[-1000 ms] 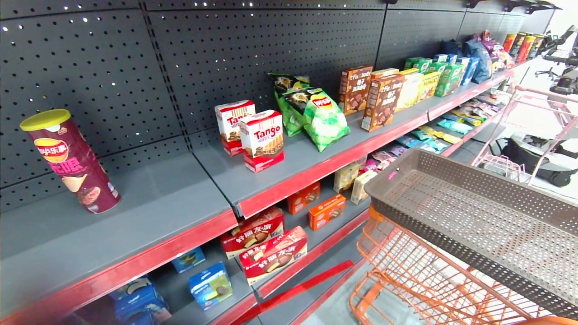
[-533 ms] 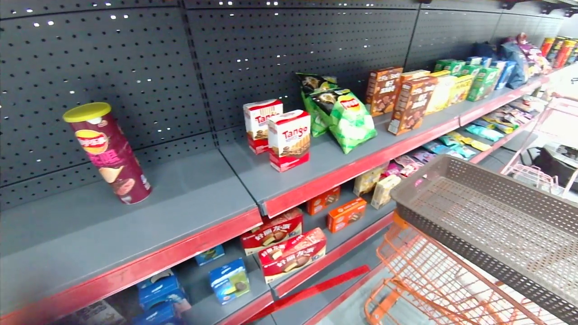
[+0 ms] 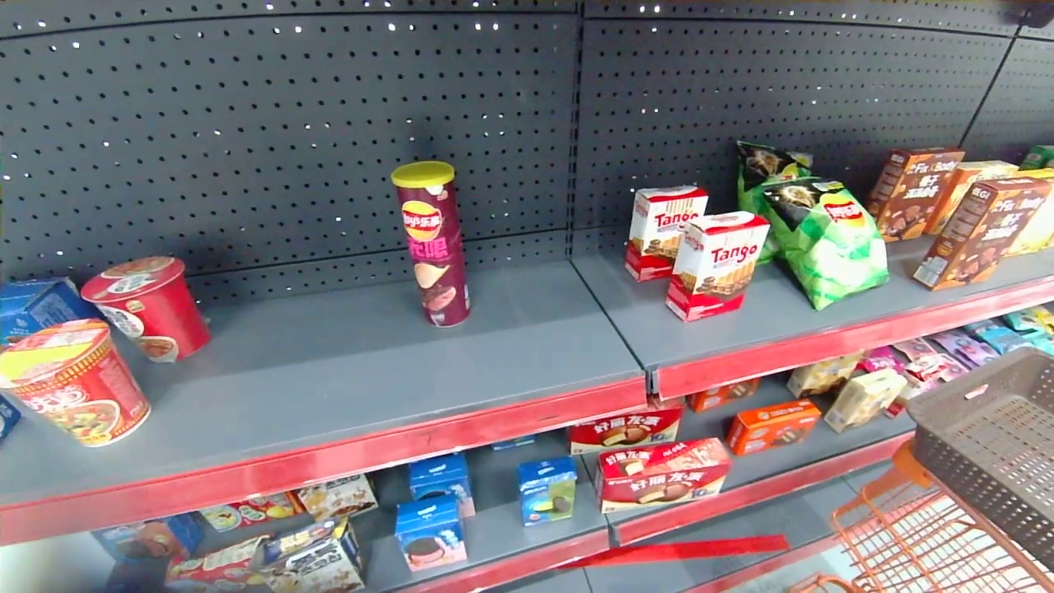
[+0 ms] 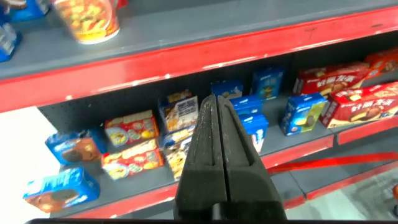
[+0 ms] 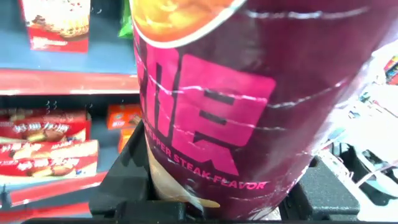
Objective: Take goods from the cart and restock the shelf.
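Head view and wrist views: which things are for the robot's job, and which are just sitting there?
For the job: purple chip can in the right gripper; grey shelf; orange cart.

Just sitting there: red noodle cups; wafer boxes; green chip bags; blue cookie boxes below; shelved chip can.

View: head camera swings left along the shelf (image 3: pixel 329 362).
Chips can (image 3: pixel 431 243): shows mid-picture now, no longer at the left.
Noodle cups (image 3: pixel 146 306): come into sight at far left.
Cart basket (image 3: pixel 992 436): only its corner shows, at the right edge.
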